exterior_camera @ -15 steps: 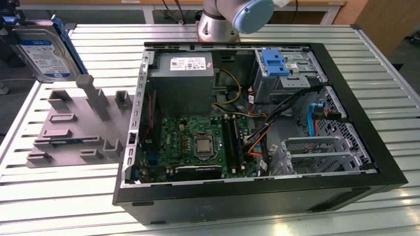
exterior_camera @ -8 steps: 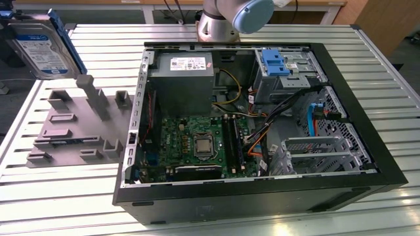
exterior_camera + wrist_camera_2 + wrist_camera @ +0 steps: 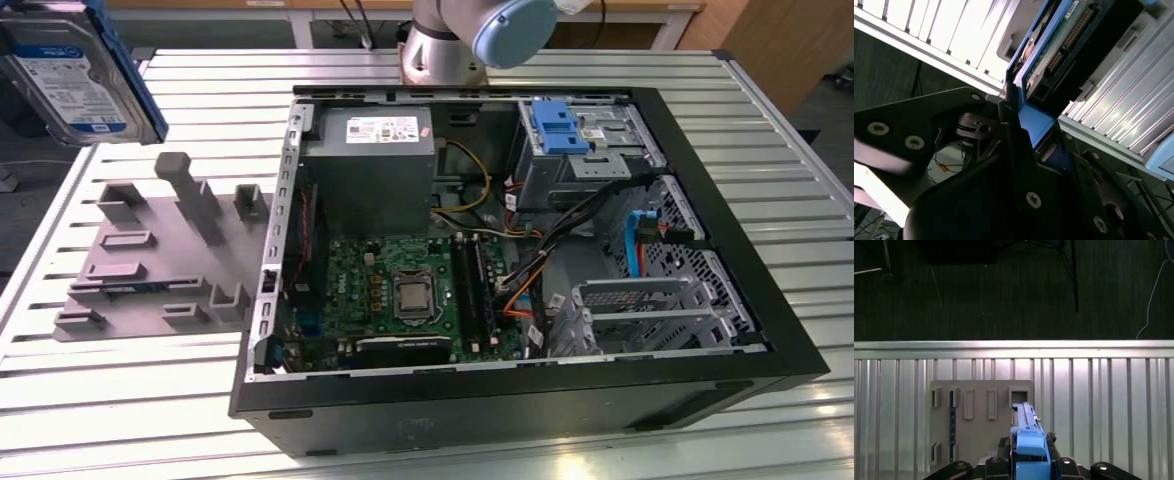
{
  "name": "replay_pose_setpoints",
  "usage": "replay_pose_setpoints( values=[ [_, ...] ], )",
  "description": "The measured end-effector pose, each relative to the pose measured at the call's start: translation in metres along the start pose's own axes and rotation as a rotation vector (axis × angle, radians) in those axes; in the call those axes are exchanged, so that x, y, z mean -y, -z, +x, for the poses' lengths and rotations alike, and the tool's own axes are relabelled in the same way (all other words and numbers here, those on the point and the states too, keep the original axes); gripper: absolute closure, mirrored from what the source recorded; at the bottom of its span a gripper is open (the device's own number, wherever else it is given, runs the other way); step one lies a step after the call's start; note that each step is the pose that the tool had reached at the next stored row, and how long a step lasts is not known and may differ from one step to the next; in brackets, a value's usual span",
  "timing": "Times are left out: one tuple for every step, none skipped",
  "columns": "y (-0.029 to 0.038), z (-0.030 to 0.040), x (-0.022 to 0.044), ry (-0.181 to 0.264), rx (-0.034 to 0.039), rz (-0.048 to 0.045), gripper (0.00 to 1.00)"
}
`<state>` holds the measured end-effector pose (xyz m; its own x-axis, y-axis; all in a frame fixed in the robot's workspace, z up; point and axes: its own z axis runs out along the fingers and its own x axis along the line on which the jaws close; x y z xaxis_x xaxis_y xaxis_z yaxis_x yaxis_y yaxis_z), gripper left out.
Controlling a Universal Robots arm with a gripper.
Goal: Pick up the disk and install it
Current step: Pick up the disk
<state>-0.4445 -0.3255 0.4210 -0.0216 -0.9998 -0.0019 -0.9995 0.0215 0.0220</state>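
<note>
Disk (image 3: 78,70) is held clamped in the end effector (image 3: 1030,462), jaws closed on its blue-railed sides. It is carried above the grey fixture (image 3: 160,250) at the exterior view's left, long axis running straight out from the end effector. The open case (image 3: 534,405) is seen well apart, toward the exterior view's right.

You have 1 flat silver metal disk with blue plastic rails (image 3: 74,75), 1 open black computer tower case (image 3: 507,415), 1 grey metal power supply box (image 3: 367,170), 1 green circuit board (image 3: 360,270), 1 blue plastic bracket (image 3: 554,125), 1 grey slotted fixture plate (image 3: 160,262), 1 slatted silver metal table (image 3: 134,400) and 1 silver-and-blue robot arm (image 3: 461,35) in your workspace
</note>
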Motion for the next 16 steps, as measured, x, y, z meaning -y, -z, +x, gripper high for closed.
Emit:
replay_pose_setpoints(
  values=[
    [0.0031,-0.0001,0.0000,0.000,0.0000,0.0002,0.64],
    [0.0061,-0.0003,-0.0001,0.000,0.0000,0.0003,0.64],
    [0.0089,-0.0005,-0.0002,0.000,-0.0001,0.0005,0.64],
    [0.0116,-0.0008,-0.0003,0.000,-0.0001,0.0006,0.64],
    [0.0144,-0.0010,-0.0003,0.000,-0.0002,0.0007,0.64],
    [0.0169,-0.0012,-0.0004,0.000,-0.0003,0.0009,0.64],
    [0.0196,-0.0014,-0.0005,0.000,-0.0005,0.0011,0.64],
    [0.0221,-0.0017,-0.0005,0.000,-0.0006,0.0012,0.64],
    [0.0246,-0.0019,-0.0005,0.000,-0.0008,0.0013,0.64],
    [0.0267,-0.0020,-0.0006,0.000,-0.0010,0.0017,0.64],
    [0.0288,-0.0022,-0.0007,0.000,-0.0014,0.0017,0.64],
    [0.0307,-0.0028,-0.0008,0.000,-0.0028,0.0017,0.64],
    [0.0313,-0.0035,-0.0008,0.002,-0.0062,0.0020,0.64],
    [0.0313,-0.0039,-0.0007,0.006,-0.0090,0.0023,0.64],
    [0.0314,-0.0041,-0.0008,0.013,-0.0109,0.0021,0.64],
    [0.0314,-0.0041,-0.0008,0.016,-0.0109,0.0021,0.64]
  ],
)
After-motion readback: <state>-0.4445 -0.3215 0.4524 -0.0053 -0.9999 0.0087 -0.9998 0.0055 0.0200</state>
